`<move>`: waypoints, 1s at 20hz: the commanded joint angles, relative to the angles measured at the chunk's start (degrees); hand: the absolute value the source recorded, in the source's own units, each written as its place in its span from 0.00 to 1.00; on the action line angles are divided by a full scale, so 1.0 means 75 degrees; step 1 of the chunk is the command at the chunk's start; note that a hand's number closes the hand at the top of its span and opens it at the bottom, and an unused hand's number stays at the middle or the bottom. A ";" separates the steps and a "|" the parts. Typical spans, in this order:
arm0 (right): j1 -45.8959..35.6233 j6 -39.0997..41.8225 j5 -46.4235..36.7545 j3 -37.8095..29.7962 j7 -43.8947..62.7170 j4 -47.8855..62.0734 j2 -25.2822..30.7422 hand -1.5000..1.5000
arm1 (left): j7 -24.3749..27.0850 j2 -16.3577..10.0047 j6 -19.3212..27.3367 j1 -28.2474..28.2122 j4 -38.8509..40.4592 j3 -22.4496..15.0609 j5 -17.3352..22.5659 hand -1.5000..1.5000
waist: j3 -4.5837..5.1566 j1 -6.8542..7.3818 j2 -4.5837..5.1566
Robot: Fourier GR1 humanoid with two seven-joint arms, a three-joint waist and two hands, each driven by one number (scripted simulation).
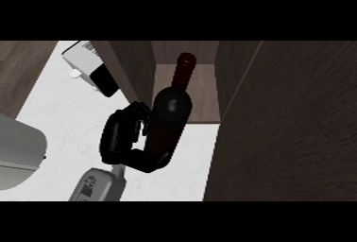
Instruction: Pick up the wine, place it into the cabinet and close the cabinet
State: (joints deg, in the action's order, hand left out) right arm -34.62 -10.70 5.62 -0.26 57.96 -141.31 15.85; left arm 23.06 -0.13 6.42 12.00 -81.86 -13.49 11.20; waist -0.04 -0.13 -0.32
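The black fingers (148, 163) were curled round the low end of the wine bottle (171, 111), hooking in under its near side. Another dark part of the hand lay against the bottle's left flank farther up. So the left hand (120, 134) was gripping the bottle from the left, with its back turned toward the open counter. Its grey forearm (97, 185) ran down and out at the near edge. I saw no other hand from where I stood.

The bottle was dark, almost black, with a deep red cap (186, 59) at the far end. Its neck pointed away, in through the cabinet's open front. The neck and shoulder lay over the cabinet's brown floor (203, 94), while the body crossed the front edge and the base hung over the white counter (70, 123). I couldn't tell whether the bottle touched the floor or was held above it.

The cabinet (136, 71) had dark wooden walls on both sides of the bottle. A broad dark wooden door (293, 127) stood open on the right and filled that whole side.

Far to the left, just beside the cabinet's left wall, sat a white box with a black face (90, 66). A rounded grey thing (17, 151) showed at the near left edge, well apart from the hand.
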 commanded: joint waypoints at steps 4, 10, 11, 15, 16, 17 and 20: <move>0.0476 0.0225 0.1122 -0.0642 0.0220 -0.0763 0.0009 0.00 | -0.1761 0.0017 0.1901 0.1046 -0.1113 -0.0992 0.0239 1.00 | -0.0005 -0.0086 0.0011; 0.0132 0.0162 0.0855 -0.0242 0.0300 -0.0513 -0.0122 0.00 | -0.2957 0.0018 0.2766 0.2530 -0.0859 -0.0724 0.0182 1.00 | 0.0003 -0.0081 0.0019; 0.0303 0.0363 0.1054 -0.0506 0.0164 -0.0391 -0.0025 0.00 | -0.3034 0.0018 0.3198 0.2882 -0.0564 -0.0879 0.0240 1.00 | 0.0000 -0.0110 0.0031; -0.0022 0.0199 0.0832 -0.0368 0.0421 -0.0352 -0.0012 0.00 | -0.2700 0.0018 0.2680 0.3529 0.0610 -0.0141 0.0145 1.00 | 0.0007 -0.0103 0.0043; 0.0528 0.0150 0.0383 0.0192 0.0358 -0.0778 -0.0270 0.00 | -0.2684 0.0018 0.3001 0.3395 0.0513 -0.0320 0.0297 1.00 | 0.0007 -0.0100 0.0037; 0.0031 0.0238 0.1239 -0.0810 0.0480 -0.0435 0.0054 0.00 | -0.2929 0.0018 0.3383 0.3449 0.0096 -0.0668 0.0225 1.00 | 0.0004 -0.0083 0.0024; 0.0184 0.0255 0.0705 -0.0243 0.0284 -0.0434 -0.0087 0.00 | -0.2569 0.0018 0.3327 0.3719 0.0795 -0.0582 0.0237 1.00 | 0.0006 -0.0071 0.0034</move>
State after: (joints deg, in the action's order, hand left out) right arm -33.83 -8.59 7.79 -2.30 57.93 -140.82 15.54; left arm 3.44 -0.01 29.34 36.87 -78.73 -17.41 13.45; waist 0.00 -0.83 -0.07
